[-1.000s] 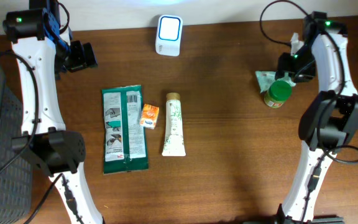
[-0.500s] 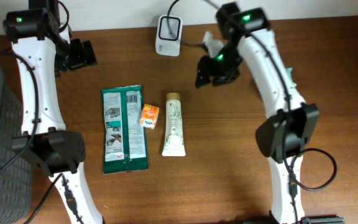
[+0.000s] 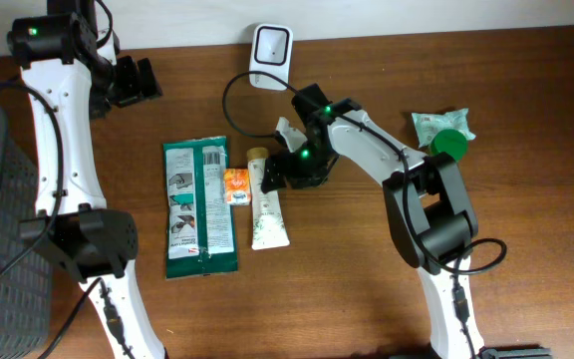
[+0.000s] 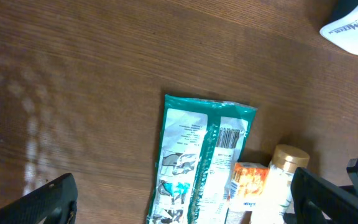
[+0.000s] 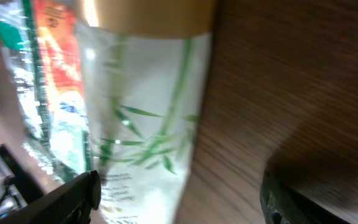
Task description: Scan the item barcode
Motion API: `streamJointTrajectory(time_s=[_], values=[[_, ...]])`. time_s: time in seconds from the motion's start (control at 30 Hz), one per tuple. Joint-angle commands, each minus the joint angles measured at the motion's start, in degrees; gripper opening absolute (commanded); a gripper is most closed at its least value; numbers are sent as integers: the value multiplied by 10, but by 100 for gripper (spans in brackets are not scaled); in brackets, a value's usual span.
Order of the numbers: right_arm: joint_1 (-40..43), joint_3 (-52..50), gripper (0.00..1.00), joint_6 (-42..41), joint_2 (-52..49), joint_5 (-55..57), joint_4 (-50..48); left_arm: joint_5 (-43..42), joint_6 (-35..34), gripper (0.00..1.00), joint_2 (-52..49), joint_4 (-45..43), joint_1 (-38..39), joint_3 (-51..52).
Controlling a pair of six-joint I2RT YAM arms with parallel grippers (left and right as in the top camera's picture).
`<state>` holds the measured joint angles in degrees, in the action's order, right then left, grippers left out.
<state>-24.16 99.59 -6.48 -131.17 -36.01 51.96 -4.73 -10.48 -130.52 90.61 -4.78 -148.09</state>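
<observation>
Right gripper [image 3: 270,178], fingers spread, hangs over tube [image 3: 270,214] near the middle of the table [image 3: 367,289]; left gripper [image 4: 183,186], jaws apart, hovers by the far-left corner.

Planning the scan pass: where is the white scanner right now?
Overhead view: the white scanner sits at the table's far edge, near centre, beyond the cream tube and the right gripper over it. The left wrist view catches it top right.

A brown wooden desk [image 3: 367,289] is seen from above. At the middle of its far edge a white scanner [image 3: 270,56] is placed. Left of centre a green packet [image 3: 199,206] and a white tube [image 3: 269,221] are laid lengthwise — a small orange box [image 3: 237,186] between them. Toward the right edge a green-lidded jar [image 3: 449,146] is set against a pale green pouch [image 3: 429,126].
</observation>
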Motion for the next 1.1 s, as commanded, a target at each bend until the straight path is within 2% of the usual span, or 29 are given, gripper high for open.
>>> streamJointTrajectory(time_s=[0.0, 0.17, 0.27, 0.3, 0.4, 0.53, 0.63, 0.77, 0.87, 0.9, 1.0, 1.07], values=[[-5, -13, 83, 2, -8, -9, -5, -9, -1, 100, -10, -4, 1, -4], [-27, -34, 81, -22, -13, -15, -41, -9, -1, 99, -11, -6, 1, -3], [-40, -87, 58, -81, -23, -13, -113, -9, -1, 100, -11, -6, 1, -1], [-38, -92, 55, -91, -23, -10, -118, -9, -1, 100, -11, -6, 1, -1], [-29, -92, 42, -91, -23, -6, -122, -9, -1, 99, -11, -6, 1, -1], [5, -80, 14, -68, -7, -48, -115, -9, -1, 99, -11, -12, 1, -1], [7, -68, 7, -27, 22, -24, -82, -9, -1, 100, -11, -14, 1, -1], [-3, 28, 7, -17, 80, 269, 99, -9, -1, 99, -11, -14, 1, -1], [-42, 57, 4, -114, 75, 629, 198, -9, -1, 99, -11, -14, 0, -1], [-53, 57, 4, -132, 60, 703, 220, -9, -1, 99, -11, -14, 1, -1], [-56, 57, 4, -131, 14, 769, 229, -9, -1, 99, -11, -14, 1, -1], [-63, 57, 4, -131, -8, 771, 231, -9, -1, 99, -11, -14, 1, -1]])
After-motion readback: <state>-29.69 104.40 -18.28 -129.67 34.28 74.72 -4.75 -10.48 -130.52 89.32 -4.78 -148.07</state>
